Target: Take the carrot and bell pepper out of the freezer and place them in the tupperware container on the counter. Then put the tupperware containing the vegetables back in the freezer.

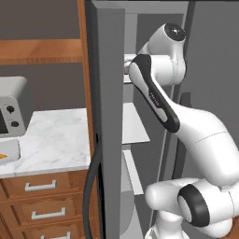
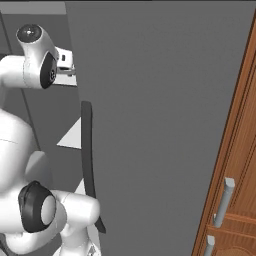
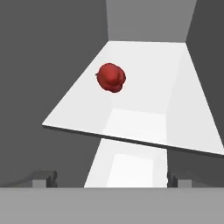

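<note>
Pepper (image 3: 111,78) sits on white shelf (image 3: 144,109) inside freezer (image 1: 109,116), ahead of end effector (image 3: 111,179) and a bit left, well apart, no contact. End effector fingers wide apart, nothing held.

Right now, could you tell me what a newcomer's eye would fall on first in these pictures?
The round dark-red bell pepper lies alone on a white shelf inside the tall grey freezer. The white arm reaches into it, its open gripper short of the pepper. An orange carrot tip shows in the light-grey tupperware container on the marble counter.
</note>
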Available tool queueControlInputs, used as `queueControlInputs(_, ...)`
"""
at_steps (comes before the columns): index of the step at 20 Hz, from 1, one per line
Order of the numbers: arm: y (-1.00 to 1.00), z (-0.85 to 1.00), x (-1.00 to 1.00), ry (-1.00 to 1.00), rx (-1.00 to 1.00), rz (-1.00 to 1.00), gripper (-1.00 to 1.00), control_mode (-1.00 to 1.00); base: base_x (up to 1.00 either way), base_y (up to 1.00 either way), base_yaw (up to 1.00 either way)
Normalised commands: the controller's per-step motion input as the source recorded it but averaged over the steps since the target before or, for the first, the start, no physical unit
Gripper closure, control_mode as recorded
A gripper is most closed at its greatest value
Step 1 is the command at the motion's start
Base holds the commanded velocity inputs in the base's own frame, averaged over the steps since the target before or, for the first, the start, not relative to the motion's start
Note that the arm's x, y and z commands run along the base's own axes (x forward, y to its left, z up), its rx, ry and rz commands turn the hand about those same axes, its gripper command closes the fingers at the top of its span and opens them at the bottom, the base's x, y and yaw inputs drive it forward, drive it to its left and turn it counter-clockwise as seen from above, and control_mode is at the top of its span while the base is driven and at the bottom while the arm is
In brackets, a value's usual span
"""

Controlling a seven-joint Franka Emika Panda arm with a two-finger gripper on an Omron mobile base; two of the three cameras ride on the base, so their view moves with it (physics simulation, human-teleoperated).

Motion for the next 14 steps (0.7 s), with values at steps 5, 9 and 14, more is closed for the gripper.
queueControlInputs(5, 0.20, -0.02, 0.47, 0.00, 0.00, 0.05, -1.00, -1.00, 0.00, 0.00, 0.00)
queueControlInputs(9, 0.09, 0.00, 0.43, 0.00, 0.00, 0.05, -1.00, -1.00, 0.00, 0.00, 0.00)
queueControlInputs(14, 0.00, -0.06, 0.38, 0.00, 0.00, 0.05, -1.00, -1.00, 0.00, 0.00, 0.00)
